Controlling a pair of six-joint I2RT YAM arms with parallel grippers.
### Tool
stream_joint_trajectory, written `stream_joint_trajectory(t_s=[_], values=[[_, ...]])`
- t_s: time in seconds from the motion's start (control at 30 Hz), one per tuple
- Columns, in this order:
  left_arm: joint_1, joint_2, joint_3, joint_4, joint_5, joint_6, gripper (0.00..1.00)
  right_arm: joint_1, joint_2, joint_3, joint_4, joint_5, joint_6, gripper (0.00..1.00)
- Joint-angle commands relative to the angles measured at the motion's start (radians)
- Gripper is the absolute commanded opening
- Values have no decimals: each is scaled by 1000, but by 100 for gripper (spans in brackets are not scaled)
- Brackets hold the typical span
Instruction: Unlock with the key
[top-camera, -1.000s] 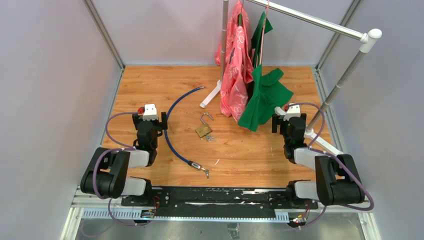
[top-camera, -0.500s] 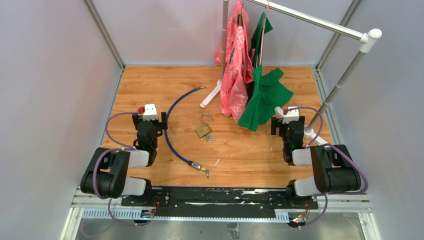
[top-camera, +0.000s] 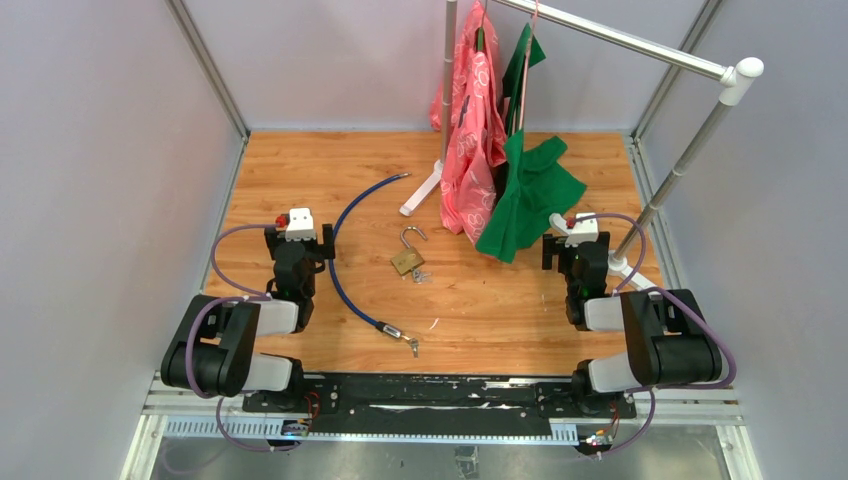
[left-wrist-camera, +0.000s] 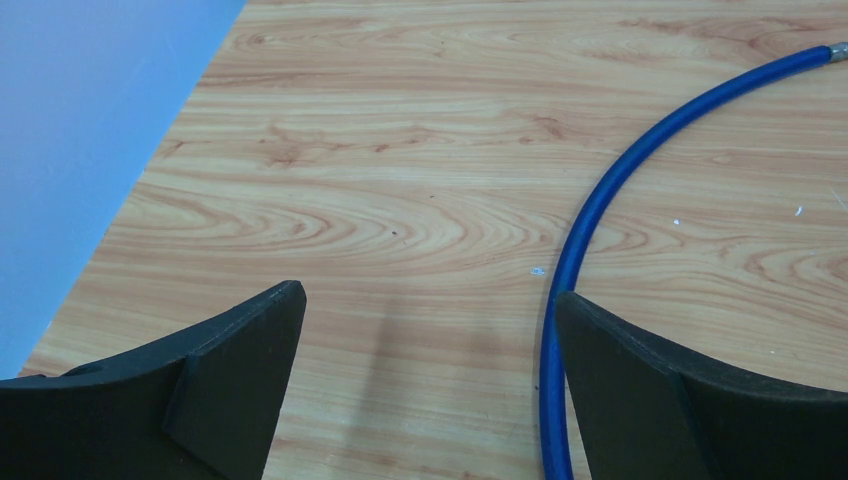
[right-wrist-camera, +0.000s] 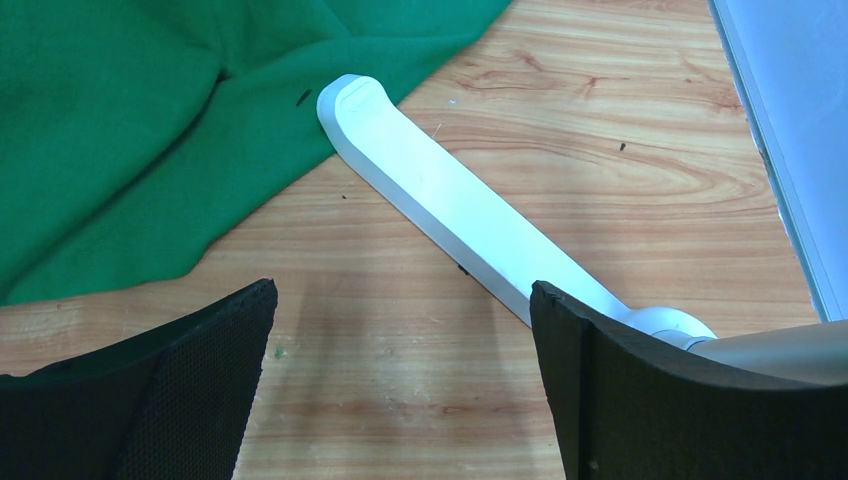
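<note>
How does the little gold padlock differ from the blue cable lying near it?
The padlock is a compact brass block with a silver shackle; the blue cable is a long, thin curve. The padlock's shackle looks swung open, while the cable's two ends lie far apart. The padlock sits mid-table; the cable arcs to its left. Both lie flat on the wooden table; the padlock's keys and the cable's key rest beside them.

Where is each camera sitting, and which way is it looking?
Top: high behind the bases, looking down on the table; left arm and right arm show.
Left wrist: on the left arm, facing the blue cable; open left claw shows.
Right wrist: on the right arm, facing green cloth and rack foot; open right claw shows.
Shared: top and left wrist both see the cable.
</note>
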Motion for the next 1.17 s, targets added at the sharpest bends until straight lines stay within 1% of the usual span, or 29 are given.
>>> stream_joint_trajectory(t_s=[0.0,1.13], values=[[10,4,-6,42,-3,7,100,-15,1,13,26,5,-11,99],[10,4,-5,42,-2,7,100,-19,3,21,15,-5,-6,99]])
